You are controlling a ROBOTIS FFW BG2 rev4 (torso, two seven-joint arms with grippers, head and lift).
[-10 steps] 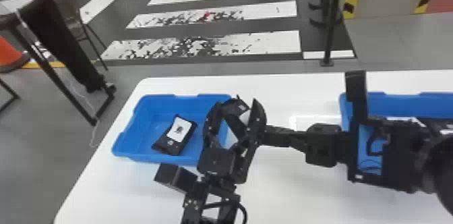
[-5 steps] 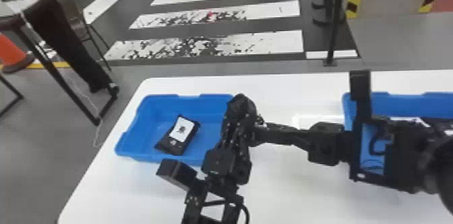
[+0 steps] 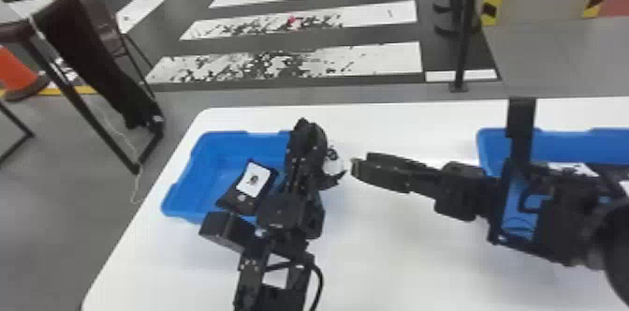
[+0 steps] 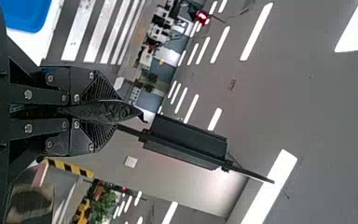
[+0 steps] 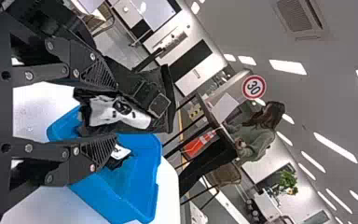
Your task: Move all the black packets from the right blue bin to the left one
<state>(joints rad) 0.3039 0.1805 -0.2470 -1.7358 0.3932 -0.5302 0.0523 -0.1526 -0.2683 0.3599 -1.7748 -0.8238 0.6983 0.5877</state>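
Observation:
In the head view my left gripper [image 3: 311, 153] is over the left blue bin's [image 3: 206, 146] right side, shut on a black packet with a white label [image 3: 333, 160]. My right gripper [image 3: 354, 168] stands just right of that packet, a small gap between. The left wrist view has the packet [image 4: 107, 111] pinched edge-on in my left gripper [image 4: 116, 113]. In the right wrist view my right gripper [image 5: 114, 114] is open, fingers partly apart, the packet [image 5: 121, 114] just beyond their tips. Another black packet [image 3: 252, 183] lies in the left bin.
The right blue bin [image 3: 486, 144] stands at the right, partly behind my right arm, with a white-labelled packet [image 3: 568, 168] and dark items inside. White table [image 3: 398, 249] surface lies between the bins. A stand is beyond the table's left side.
My right gripper has opened. My left gripper has closed on the packet, whose white label now shows.

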